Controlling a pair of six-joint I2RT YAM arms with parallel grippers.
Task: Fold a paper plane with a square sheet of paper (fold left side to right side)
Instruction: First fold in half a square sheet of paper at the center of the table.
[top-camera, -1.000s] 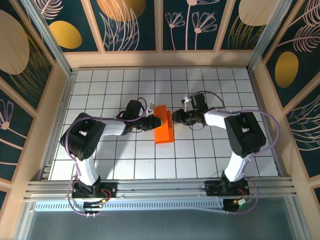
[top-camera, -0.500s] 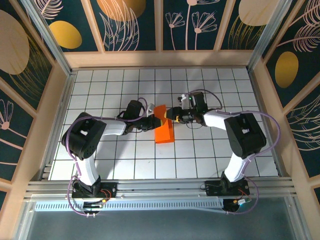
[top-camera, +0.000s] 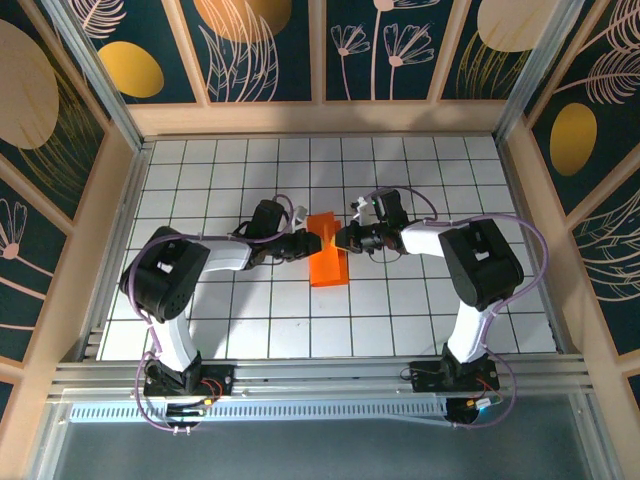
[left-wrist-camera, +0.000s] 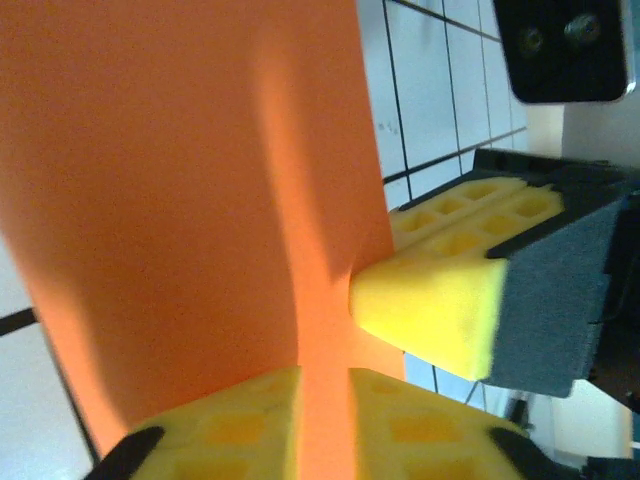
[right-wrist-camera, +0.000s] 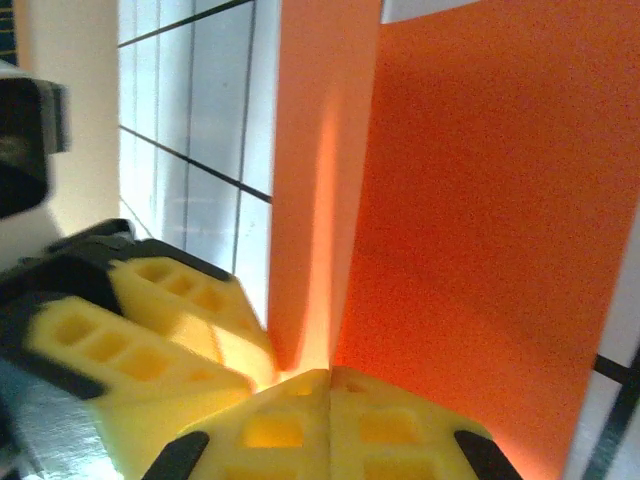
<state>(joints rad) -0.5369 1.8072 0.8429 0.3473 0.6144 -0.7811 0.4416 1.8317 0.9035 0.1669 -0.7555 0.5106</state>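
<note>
White gridded tabletop (top-camera: 420, 300) inside a wooden frame, with dark floral panels behind.

Left gripper (top-camera: 308, 243): opening around the square sheet of paper (top-camera: 328, 262). Yellow pads (left-wrist-camera: 240, 425) sit either side of a raised orange ridge, with just a thin strip of paper between them.

Paper: already doubled into a narrow strip, directly ahead of the left fingertips and touching them. Mostly flat on the tiles, lifted into a soft crease where held.

Right gripper (top-camera: 344, 238): clamped shut on the same ridge from the opposite side, pads (right-wrist-camera: 400, 420) meeting where the fold runs in. Tips just beside the left gripper's, nearly nose to nose.

Probably working on the raised crease with both grippers.

To do it well:
- Keep both grippers level and move them together.
- Avoid pulling apart, since thin paper would likely tear or skew.
- Line up the edges before letting go.
- Release one side only, then press down along the crease from the held end outward.
</note>
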